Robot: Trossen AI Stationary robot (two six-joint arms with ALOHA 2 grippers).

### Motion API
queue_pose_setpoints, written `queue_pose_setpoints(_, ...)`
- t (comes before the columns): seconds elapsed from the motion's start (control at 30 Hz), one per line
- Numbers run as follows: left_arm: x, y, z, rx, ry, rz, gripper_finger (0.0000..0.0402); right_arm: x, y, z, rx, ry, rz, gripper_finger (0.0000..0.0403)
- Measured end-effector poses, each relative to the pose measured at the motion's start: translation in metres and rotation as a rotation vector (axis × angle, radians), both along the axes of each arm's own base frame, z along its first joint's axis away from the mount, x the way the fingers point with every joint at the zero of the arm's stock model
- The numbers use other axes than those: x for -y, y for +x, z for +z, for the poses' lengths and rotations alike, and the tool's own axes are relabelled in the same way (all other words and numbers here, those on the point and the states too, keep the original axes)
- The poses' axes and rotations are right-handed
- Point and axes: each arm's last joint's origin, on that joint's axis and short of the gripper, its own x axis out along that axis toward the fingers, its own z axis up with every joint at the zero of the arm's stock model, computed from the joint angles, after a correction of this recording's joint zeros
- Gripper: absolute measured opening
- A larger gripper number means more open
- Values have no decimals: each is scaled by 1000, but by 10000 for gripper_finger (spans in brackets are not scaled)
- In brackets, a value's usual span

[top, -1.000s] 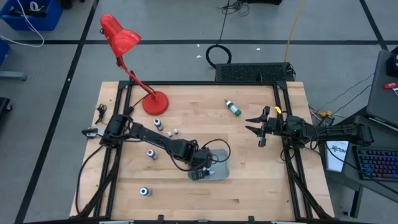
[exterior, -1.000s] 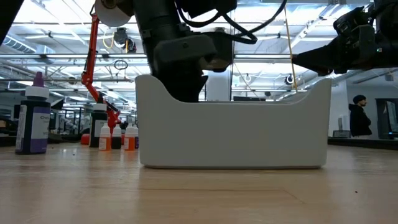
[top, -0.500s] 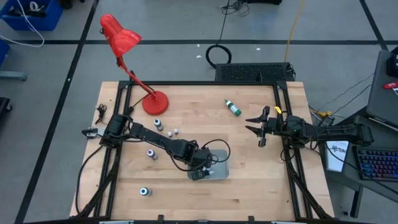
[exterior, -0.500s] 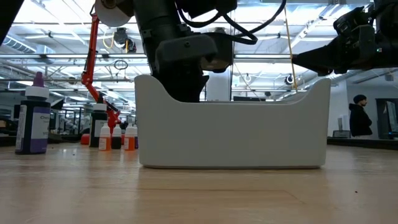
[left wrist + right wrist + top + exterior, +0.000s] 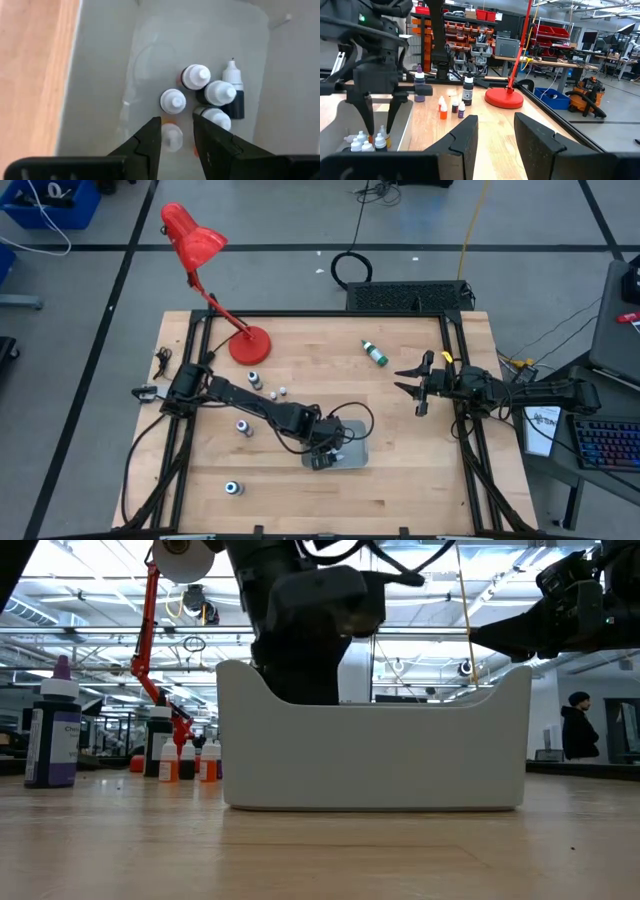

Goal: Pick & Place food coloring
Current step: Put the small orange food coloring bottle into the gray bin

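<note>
My left gripper (image 5: 325,455) hangs fingers-down over the pale tray (image 5: 354,444), open, with nothing between its fingers (image 5: 176,120). Several white-capped food coloring bottles (image 5: 202,92) stand together on the tray's floor just below it; one (image 5: 172,136) shows in the gap between the fingers, apart from them. More bottles stand on the wood: three near the lamp base (image 5: 270,388), one (image 5: 243,427) farther forward, one (image 5: 233,488) near the front edge. A green one (image 5: 375,353) lies at the far right. My right gripper (image 5: 420,385) waits open at the right edge, held level.
A red desk lamp (image 5: 250,345) stands at the far left of the table. In the low view a purple bottle (image 5: 52,730) and small orange ones (image 5: 170,765) stand left of the tray's tall wall (image 5: 375,755). Bare wood lies between the tray and my right arm.
My left gripper has risen a little above the bottles in the tray, still pointing down. The bottles have stayed where they were.
</note>
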Motion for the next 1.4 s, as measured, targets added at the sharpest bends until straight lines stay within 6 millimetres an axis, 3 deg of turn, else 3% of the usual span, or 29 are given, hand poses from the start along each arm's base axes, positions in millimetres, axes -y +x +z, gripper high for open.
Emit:
queue_pose_setpoints(0.5, -2, -12, 28, -188, 96, 26, 122, 0, 0, 0, 0, 0, 0, 116)
queue_pose_setpoints(0.73, -13, -24, 46, -321, 203, 147, 187, 0, 0, 0, 0, 0, 0, 116)
queue_pose_setpoints(0.97, -17, -23, 65, -326, 196, 151, 246, 0, 0, 0, 0, 0, 0, 116)
queue_pose_setpoints(1.17, -21, -30, 85, -318, 251, 131, 255, 0, 0, 0, 0, 0, 0, 116)
queue_pose_setpoints(1.4, -44, -57, 98, -256, 270, 216, 255, 0, 0, 0, 0, 0, 0, 116)
